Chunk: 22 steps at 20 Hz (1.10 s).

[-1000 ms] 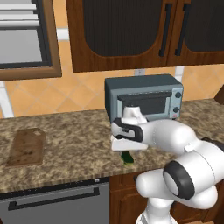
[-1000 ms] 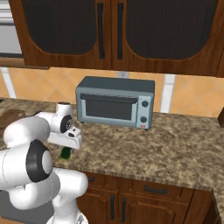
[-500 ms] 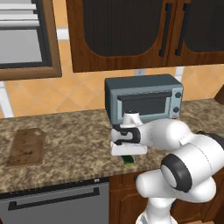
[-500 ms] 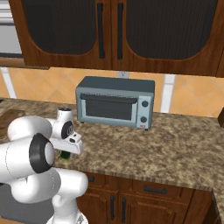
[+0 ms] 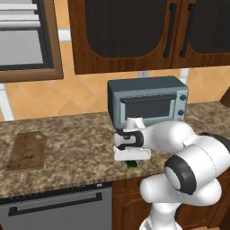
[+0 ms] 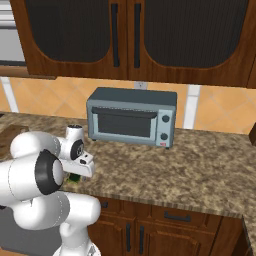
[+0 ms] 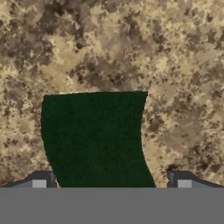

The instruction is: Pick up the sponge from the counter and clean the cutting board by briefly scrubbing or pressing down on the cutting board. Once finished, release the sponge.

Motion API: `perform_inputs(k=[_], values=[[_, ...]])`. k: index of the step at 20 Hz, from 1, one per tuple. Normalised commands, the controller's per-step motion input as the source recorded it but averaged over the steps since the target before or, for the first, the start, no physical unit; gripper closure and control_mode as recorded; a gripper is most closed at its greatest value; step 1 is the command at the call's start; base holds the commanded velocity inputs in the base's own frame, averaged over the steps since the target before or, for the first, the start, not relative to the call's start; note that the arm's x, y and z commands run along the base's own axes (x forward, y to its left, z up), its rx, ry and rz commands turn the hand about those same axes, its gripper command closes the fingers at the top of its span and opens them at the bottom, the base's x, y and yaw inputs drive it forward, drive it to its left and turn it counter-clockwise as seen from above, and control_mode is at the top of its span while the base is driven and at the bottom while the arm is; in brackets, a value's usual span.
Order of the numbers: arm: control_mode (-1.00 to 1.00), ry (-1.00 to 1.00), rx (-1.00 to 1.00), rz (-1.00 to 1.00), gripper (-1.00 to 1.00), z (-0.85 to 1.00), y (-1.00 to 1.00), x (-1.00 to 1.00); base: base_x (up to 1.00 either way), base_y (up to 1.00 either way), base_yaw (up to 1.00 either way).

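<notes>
1. Right now the gripper [image 7: 111,183] is hanging directly over the sponge [image 7: 97,138], with its two dark fingertips [image 7: 41,180] standing spread as wide as they go, one to each side of the dark-green block and clear of it. Nothing is being held.
2. Seen from the left base view, the sponge [image 5: 132,165] is lying on the counter [image 5: 76,148] close to its front edge, peeking out just under the white hand, in front of the toaster oven [image 5: 148,101] that is sitting towards the counter's back edge.
3. By my judgement, the step in hand is the pick-up: the arm is reaching for the sponge and the grasp is not yet made.
4. The cutting board [image 5: 28,150] is resting well apart from the sponge, near the counter's left end, with its short handle tab pointing towards the back wall.
5. For the next move, the hand is needing to go down until the fingertips are bracketing the sponge's sides, then to close on it. The block looks left of centre between them in the hand view, so a little sideways correction seems called for.
6. After that, the job is calling for a lift and a long carry leftwards along the counter to the board, a press or brief scrub there, and a release.
</notes>
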Motion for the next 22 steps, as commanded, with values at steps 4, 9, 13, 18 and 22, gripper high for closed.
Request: perform_inputs(k=[4, 9, 13, 18, 22], values=[[-1.0, 0.0, 0.0, 0.0, -1.0, 0.0, 0.05, 0.0, 0.0, 0.0, 0.0], [-1.0, 0.0, 0.0, 0.0, -1.0, 0.0, 0.06, 0.0, 0.0, 0.0, 0.0], [-1.0, 0.0, 0.0, 0.0, 1.0, 0.0, 0.01, 0.0, 0.0, 0.0, 0.0], [-1.0, 0.0, 0.0, 0.0, 1.0, 0.0, 0.0, 0.0, 0.0, 0.0, 0.0], [-1.0, 0.0, 0.0, 0.0, 1.0, 0.05, 0.06, 0.0, 0.0, 0.0, 0.0]])
